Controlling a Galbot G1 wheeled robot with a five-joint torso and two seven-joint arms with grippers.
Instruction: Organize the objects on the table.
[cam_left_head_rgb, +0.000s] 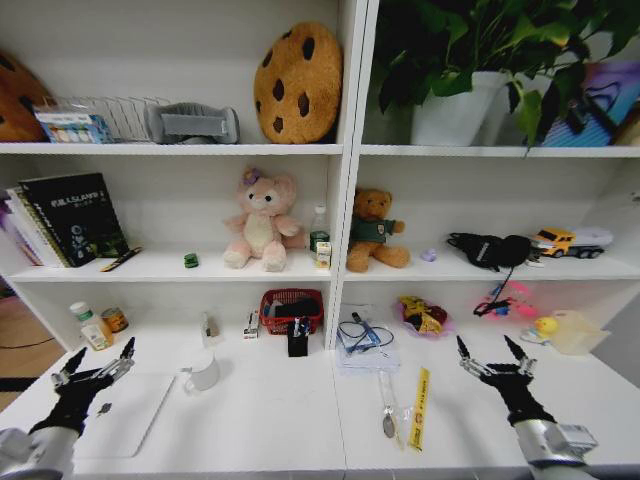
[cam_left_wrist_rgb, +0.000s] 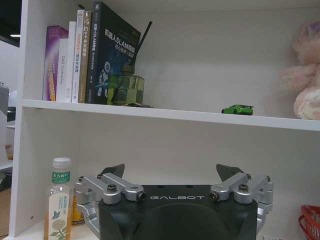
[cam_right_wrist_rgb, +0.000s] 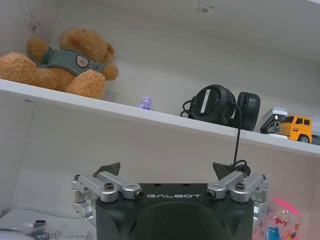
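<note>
- The left gripper (cam_left_head_rgb: 96, 364) hovers well above the left end of the long white desk (cam_left_head_rgb: 270, 420), its black fingers spread wide and holding nothing; the right gripper (cam_left_head_rgb: 492, 356) hangs over the right end in the same way, open and empty.
- In the head view, a flat white closed laptop-like slab (cam_left_head_rgb: 125, 412) lies just at five o'clock from the left jaws, nearly under them, and a white mug (cam_left_head_rgb: 204, 373) stands at three o'clock, near.
- From the right jaws, a yellow flat ruler (cam_left_head_rgb: 421, 406) and a metal spoon in a clear sleeve (cam_left_head_rgb: 388, 408) lie at eight o'clock, side by side, long axes running front to back. My judgement: the right arm is the nearer one for these.
- Farther back sit a red mesh basket (cam_left_head_rgb: 291, 309) and a coiled blue cable (cam_left_head_rgb: 362, 336).
- The left wrist view shows a tiny green toy car (cam_left_wrist_rgb: 237, 109) on the shelf and a clear bottle (cam_left_wrist_rgb: 59, 205) just beside the gripper.
- The right wrist view shows black headphones (cam_right_wrist_rgb: 225, 106) on the shelf above.
</note>
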